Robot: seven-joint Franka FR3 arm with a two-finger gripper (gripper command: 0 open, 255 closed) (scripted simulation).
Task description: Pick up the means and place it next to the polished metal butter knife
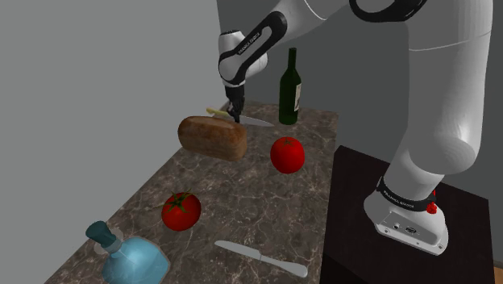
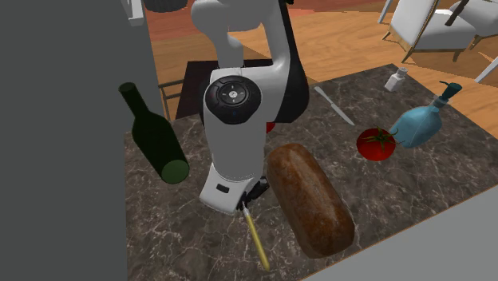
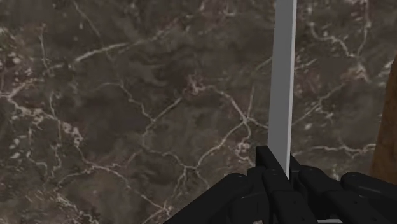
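Two knives lie on your dark marble counter (image 1: 242,202). Reading the shoulder view as a clock face, the grey butter knife (image 1: 259,259) is nearest, at 6 o'clock by the front edge, with a blue pump bottle (image 1: 133,258) at its 9 o'clock. Farther in, one tomato (image 1: 181,211) sits at 10 o'clock of the butter knife, and a second tomato (image 1: 287,155) sits near the middle of the picture. At 9 o'clock of that second tomato lies a brown bread loaf (image 1: 213,137). Just behind the loaf you find the yellow-handled knife (image 1: 254,123), well apart from the butter knife, and your gripper (image 1: 234,114) stands over it. In the wrist view its fingers (image 3: 268,167) are pinched on the grey blade, which runs straight away from them over the marble. You cannot tell whether the knife is off the counter. Farthest, at 2 o'clock of the gripper, a dark green wine bottle (image 1: 290,87) stands upright.
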